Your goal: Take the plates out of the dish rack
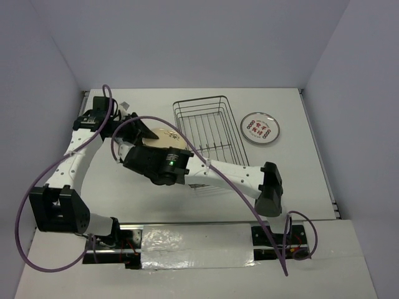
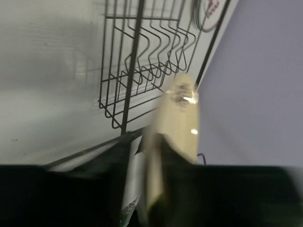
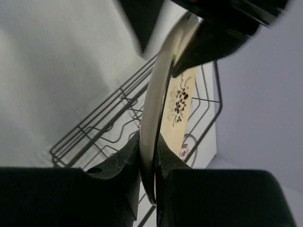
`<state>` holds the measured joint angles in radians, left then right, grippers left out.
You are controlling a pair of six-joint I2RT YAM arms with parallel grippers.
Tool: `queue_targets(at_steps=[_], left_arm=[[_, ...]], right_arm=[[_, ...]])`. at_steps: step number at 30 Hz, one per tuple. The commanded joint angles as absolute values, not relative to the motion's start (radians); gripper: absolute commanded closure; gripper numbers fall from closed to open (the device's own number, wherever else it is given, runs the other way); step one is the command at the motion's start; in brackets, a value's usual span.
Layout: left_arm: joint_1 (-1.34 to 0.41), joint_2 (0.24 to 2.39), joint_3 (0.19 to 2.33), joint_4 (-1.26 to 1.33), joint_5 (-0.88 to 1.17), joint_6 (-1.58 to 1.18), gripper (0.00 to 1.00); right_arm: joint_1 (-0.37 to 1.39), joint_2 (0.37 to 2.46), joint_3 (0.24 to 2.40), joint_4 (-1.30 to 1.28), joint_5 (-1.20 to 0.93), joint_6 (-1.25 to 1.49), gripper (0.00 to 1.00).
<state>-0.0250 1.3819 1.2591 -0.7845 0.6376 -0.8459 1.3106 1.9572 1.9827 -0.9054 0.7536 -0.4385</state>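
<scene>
An olive-tan plate point(image 1: 164, 137) with a dark flower print on its face point(image 3: 180, 102) is held on edge above the table, left of the dish rack point(image 1: 206, 124). My left gripper point(image 1: 142, 131) is closing on its far-left rim; in the left wrist view point(image 2: 150, 142) the plate point(image 2: 177, 118) runs edge-on between the fingers. My right gripper point(image 1: 160, 152) is shut on its near rim, and in the right wrist view point(image 3: 147, 147) the rim sits between both pads. The wire rack point(image 2: 142, 56) point(image 3: 102, 130) holds no plates that I can see.
A white plate with red print point(image 1: 260, 128) lies flat on the table right of the rack; it also shows in the left wrist view point(image 2: 211, 9) and the right wrist view point(image 3: 188, 144). The right arm stretches across the rack's near end. Walls enclose the table on three sides.
</scene>
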Motion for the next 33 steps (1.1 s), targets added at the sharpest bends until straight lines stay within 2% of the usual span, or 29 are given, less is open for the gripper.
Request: queue_targets(at_steps=[1, 3, 4, 7, 8, 10, 11, 17, 23, 28, 30, 31, 32, 33], left_arm=[[-0.051, 1.394, 1.316, -0.819, 0.652, -0.793, 0.77], [-0.046, 1.396, 1.331, -0.819, 0.641, -0.789, 0.98], [-0.043, 1.393, 1.333, -0.819, 0.637, -0.793, 1.00], [-0.008, 1.361, 1.350, -0.807, 0.548, -0.805, 1.00], [0.035, 1.350, 1.359, -0.818, 0.452, -0.802, 1.00], [0.081, 1.347, 1.381, -0.813, 0.364, -0.781, 1.00], [0.121, 1.351, 1.385, -0.801, 0.248, -0.770, 1.00], [0.193, 1.475, 1.328, -0.550, 0.043, -0.727, 1.00], [0.216, 1.690, 1.350, -0.401, 0.112, -0.718, 1.00], [0.219, 1.795, 1.431, -0.374, 0.109, -0.721, 0.94], [0.221, 1.833, 1.466, -0.383, 0.103, -0.726, 0.81], [0.221, 1.842, 1.477, -0.402, 0.097, -0.724, 0.70], [0.219, 1.850, 1.485, -0.414, 0.071, -0.729, 0.44], [0.218, 1.851, 1.500, -0.435, 0.051, -0.733, 0.32]], right_arm=[[1.318, 1.999, 2.080, -0.770, 0.837, -0.480, 1.00], [1.313, 2.020, 2.107, -0.764, 0.835, -0.454, 0.99], [1.302, 2.025, 2.121, -0.782, 0.821, -0.434, 0.94], [1.270, 2.010, 2.166, -0.843, 0.746, -0.293, 0.29], [1.256, 1.993, 2.163, -0.851, 0.729, -0.249, 0.00], [1.235, 1.939, 2.123, -0.868, 0.654, -0.111, 0.00], [1.211, 1.862, 2.096, -0.865, 0.628, -0.063, 0.00], [1.131, 1.489, 1.763, -0.784, 0.522, 0.155, 0.00], [1.100, 1.324, 1.697, -0.867, 0.526, 0.184, 0.00], [1.091, 1.223, 1.648, -0.919, 0.545, 0.201, 0.00], [1.091, 1.201, 1.623, -0.926, 0.546, 0.207, 0.00], [1.089, 1.186, 1.615, -0.934, 0.545, 0.209, 0.00], [1.091, 1.178, 1.603, -0.937, 0.543, 0.210, 0.00], [1.089, 1.175, 1.598, -0.943, 0.542, 0.212, 0.00]])
